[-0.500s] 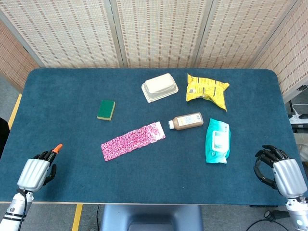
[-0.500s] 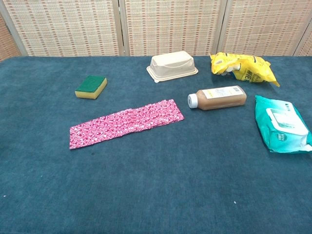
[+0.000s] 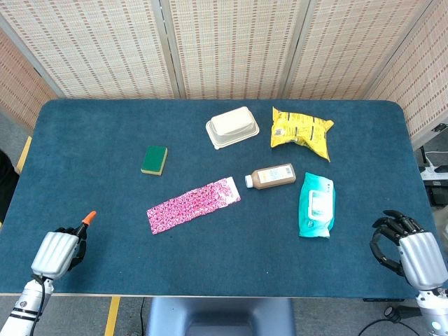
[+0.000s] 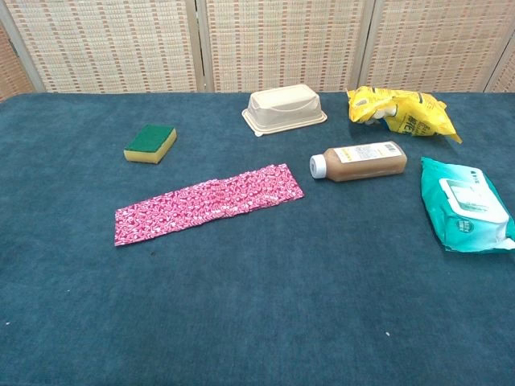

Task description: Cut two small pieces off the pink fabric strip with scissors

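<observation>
The pink patterned fabric strip (image 3: 193, 204) (image 4: 209, 203) lies flat and slanted in the middle of the blue table. My left hand (image 3: 59, 251) is at the front left edge, far from the strip. Its fingers are curled around the scissors (image 3: 87, 218), of which only an orange tip pokes out. My right hand (image 3: 409, 250) hangs at the front right corner with fingers curled in and nothing in them. Neither hand shows in the chest view.
A green and yellow sponge (image 3: 155, 159) lies behind the left end of the strip. A beige lidded box (image 3: 232, 127), a yellow snack bag (image 3: 300, 131), a brown bottle (image 3: 273, 176) on its side and a teal wipes pack (image 3: 317, 204) lie behind and to the right.
My left hand has shifted slightly right and toward the front edge with the orange tip still in it. The right hand and the strip are as before.
</observation>
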